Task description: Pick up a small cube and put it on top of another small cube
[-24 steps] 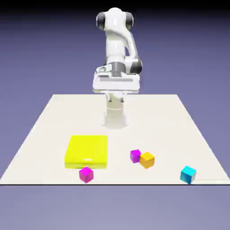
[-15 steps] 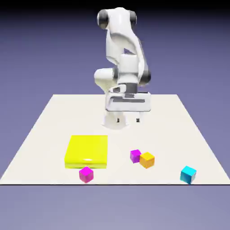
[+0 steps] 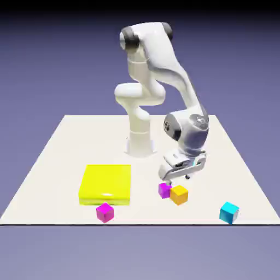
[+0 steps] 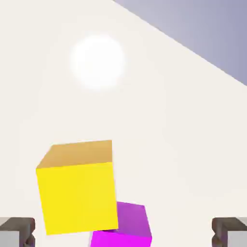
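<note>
The small orange-yellow cube (image 3: 179,194) rests on the table near its front edge, touching a magenta cube (image 3: 164,190) on the exterior view's left. My gripper (image 3: 177,178) hangs just above the pair, open and holding nothing. In the hand view the orange-yellow cube (image 4: 77,188) looms large between the two grey fingertips (image 4: 17,230), nearer the left one, with the magenta cube (image 4: 124,226) beside it at the bottom edge. The small cyan cube (image 3: 229,212) sits alone at the front on the exterior view's right.
A large flat yellow block (image 3: 106,184) lies on the exterior view's left half of the table (image 3: 60,147). A second magenta cube (image 3: 105,212) sits just in front of it by the table's front edge.
The arm has swung down and forward from high above the robot's base to just over the orange-yellow and magenta cubes. The cubes have not moved.
</note>
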Robot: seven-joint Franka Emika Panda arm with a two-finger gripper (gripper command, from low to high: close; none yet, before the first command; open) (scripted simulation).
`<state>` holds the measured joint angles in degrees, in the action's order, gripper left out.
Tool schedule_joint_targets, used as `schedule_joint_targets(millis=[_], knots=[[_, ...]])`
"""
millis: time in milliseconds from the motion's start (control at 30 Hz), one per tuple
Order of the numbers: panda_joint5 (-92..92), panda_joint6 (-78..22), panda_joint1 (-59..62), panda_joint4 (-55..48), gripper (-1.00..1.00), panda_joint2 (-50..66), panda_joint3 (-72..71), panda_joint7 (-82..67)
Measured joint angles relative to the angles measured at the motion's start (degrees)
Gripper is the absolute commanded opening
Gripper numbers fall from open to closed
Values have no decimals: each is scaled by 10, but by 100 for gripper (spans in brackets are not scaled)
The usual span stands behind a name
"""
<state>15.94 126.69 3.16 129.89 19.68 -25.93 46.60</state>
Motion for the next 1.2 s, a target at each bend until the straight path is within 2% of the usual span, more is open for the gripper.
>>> schedule_joint_targets(millis=[67, 167, 200, 267, 367, 433, 1033, 1167, 1200], knots=[[6, -17, 1, -11, 0, 19, -9, 1], [52, 56, -16, 6, 0, 81, 24, 32], [60, 69, -19, 9, -100, 92, 30, 38], [60, 69, -19, 9, -100, 92, 30, 37], [12, -4, -2, -8, -100, 30, -3, 6], [4, -17, 1, -11, -100, 19, -9, 0], [-209, -145, -170, -378, -100, 176, 81, 405], [-206, -70, -180, -342, -100, 215, 85, 404], [-205, -64, -181, -338, 100, 218, 85, 403]])
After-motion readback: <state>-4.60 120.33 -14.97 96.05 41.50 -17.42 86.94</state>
